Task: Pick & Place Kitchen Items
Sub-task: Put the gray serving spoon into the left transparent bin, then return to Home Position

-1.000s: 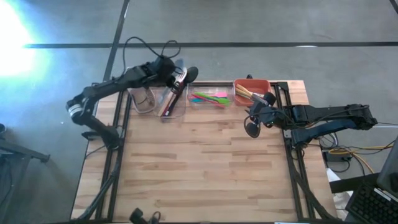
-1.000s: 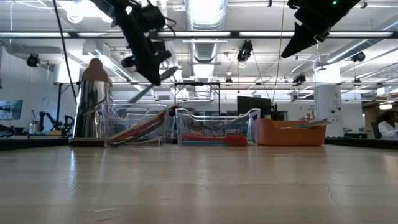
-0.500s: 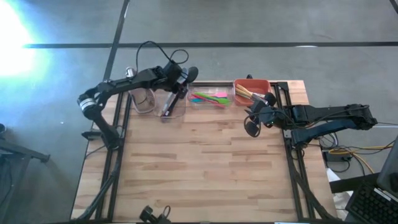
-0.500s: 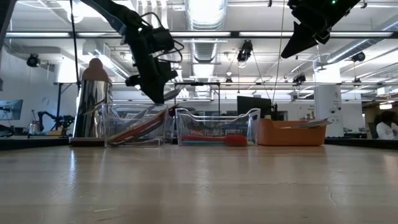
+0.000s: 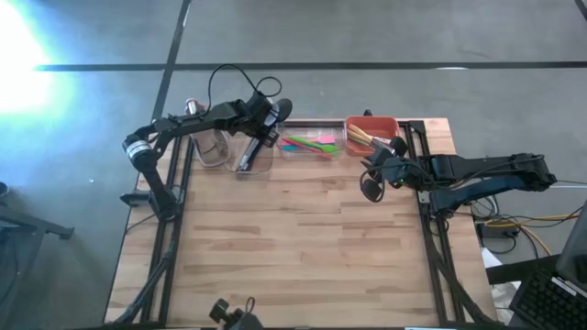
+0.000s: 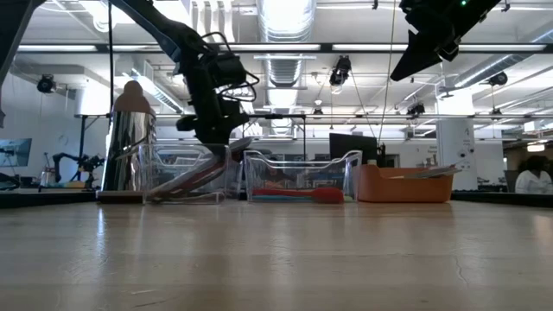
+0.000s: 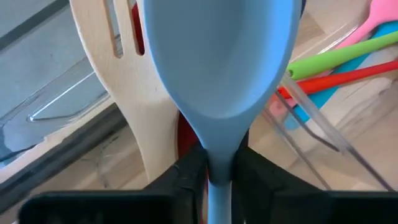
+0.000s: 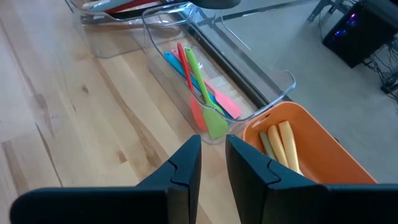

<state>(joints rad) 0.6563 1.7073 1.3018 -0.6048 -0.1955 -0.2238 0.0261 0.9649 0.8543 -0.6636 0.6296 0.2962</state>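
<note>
At about ten o'clock on the desk [image 5: 303,238], the pink-topped metal container stands at the far left corner, and just to its right sits a clear bin [image 5: 240,167]. The left hand [image 5: 266,124] hovers over this bin, clamped on the neck of a pale blue silicone spoon [image 7: 217,62]; its fingers [image 7: 186,177] pinch the slim handle on both sides. The spoon's bowl is broad, smooth and matte, pointing up beside a slotted wooden spatula [image 7: 109,68] and something red already lying in the bin. This looks like the placing step: the spoon is over its bin and nearly ready to be let go. The next move, as I judge it, calls for lowering a little more so the spoon rests among the other utensils, then opening the fingers and lifting straight out past the bin wall.

Toward twelve o'clock a second clear bin [image 8: 273,84] holds slim green, red, blue and pink silicone spatulas [image 8: 202,93] lying side by side. Right of it, near one o'clock, an orange bin [image 8: 311,137] holds pale-handled knives [image 8: 280,146].

At about two o'clock the right hand [image 5: 374,188] waits above the desk just in front of the orange bin, its fingers [image 8: 186,165] close together with only a narrow gap, holding nothing I can see.
</note>
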